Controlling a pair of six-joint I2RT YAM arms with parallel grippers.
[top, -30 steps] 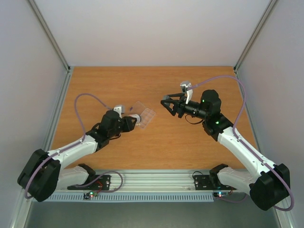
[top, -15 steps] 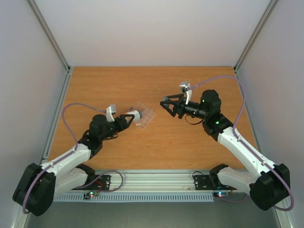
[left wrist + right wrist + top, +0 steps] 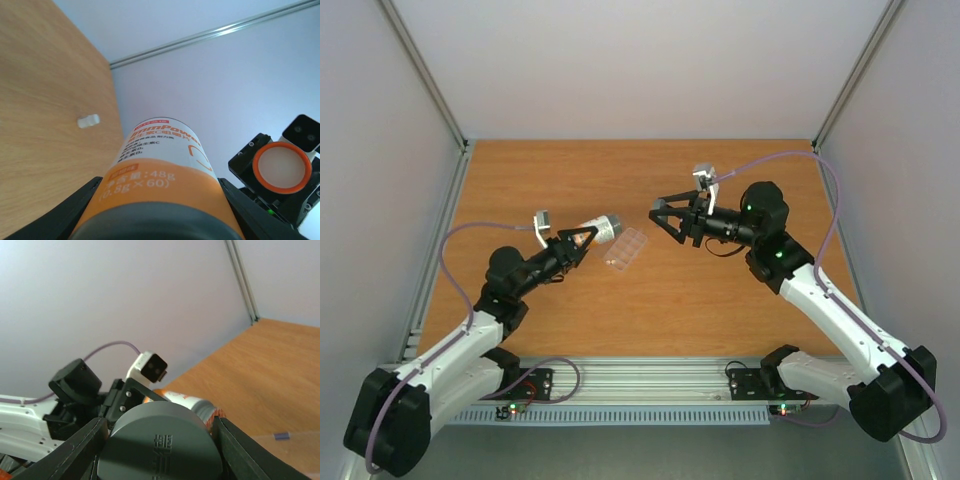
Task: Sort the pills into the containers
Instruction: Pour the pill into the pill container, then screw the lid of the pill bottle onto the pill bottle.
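My left gripper [image 3: 582,236] is shut on a white and orange pill bottle [image 3: 599,229], held tilted above the table just left of the clear pill box [image 3: 627,246]. In the left wrist view the bottle [image 3: 160,165] fills the space between the jaws. A small white oblong piece [image 3: 88,121] lies on the wood. Two tiny pale specks [image 3: 611,263] show at the box's near edge. My right gripper [image 3: 661,215] is shut on the grey bottle cap [image 3: 160,445], held in the air right of the box. Its orange-rimmed underside [image 3: 280,167] faces the left wrist camera.
The wooden table [image 3: 650,310] is walled by pale panels at the back and sides, with a metal rail along the near edge [image 3: 640,375]. Both arm bases sit on that rail. The left arm and its wrist camera [image 3: 152,366] show behind the cap.
My left arm has lifted the bottle off beside the box, tilting its open end towards the box. My right gripper has shifted slightly left and up with the cap.
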